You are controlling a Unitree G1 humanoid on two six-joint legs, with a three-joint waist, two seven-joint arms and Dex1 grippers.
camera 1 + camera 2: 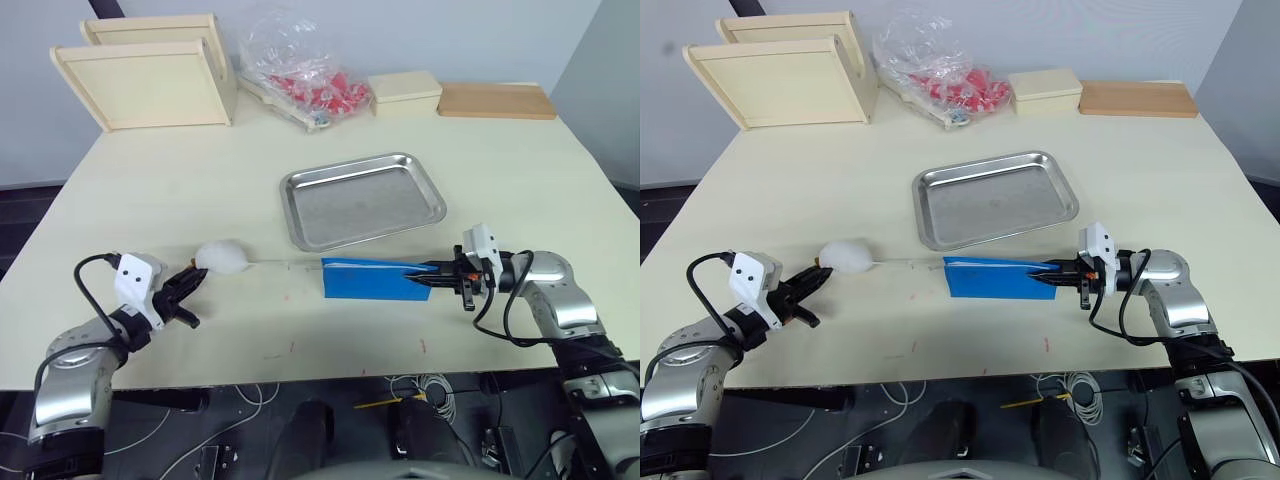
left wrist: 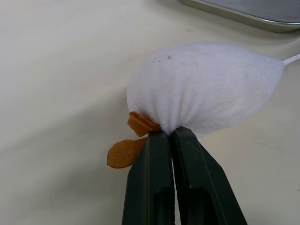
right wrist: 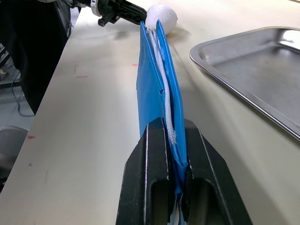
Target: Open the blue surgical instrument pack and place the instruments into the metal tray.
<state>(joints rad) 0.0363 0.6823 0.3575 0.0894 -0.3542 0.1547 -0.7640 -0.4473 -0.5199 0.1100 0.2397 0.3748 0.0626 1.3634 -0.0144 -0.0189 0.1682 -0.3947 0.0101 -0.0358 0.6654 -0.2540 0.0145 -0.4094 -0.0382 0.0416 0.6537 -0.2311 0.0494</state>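
Blue surgical instrument pack [image 1: 372,279] held up off the surface [image 1: 180,190] just in front of the metal tray [image 1: 362,199], near edge raised, folded shut and standing on its side in the right wrist view. Being pinched at its right end by the right end effector [image 1: 432,276], fingers clamped on the blue fabric. Trailing a thin white cord [image 1: 285,264] from its left end across to a white padded pouch [image 1: 224,256]. Being gripped on the white cloth beside an orange tab [image 2: 140,124] on that pouch by the left end effector [image 1: 190,283], fingers pressed together. Sitting beyond the tray at the far edge: pale wooden boxes [image 1: 150,80], a clear plastic bag of red items [image 1: 300,75], a small cream box [image 1: 405,93], a wooden board [image 1: 497,100].
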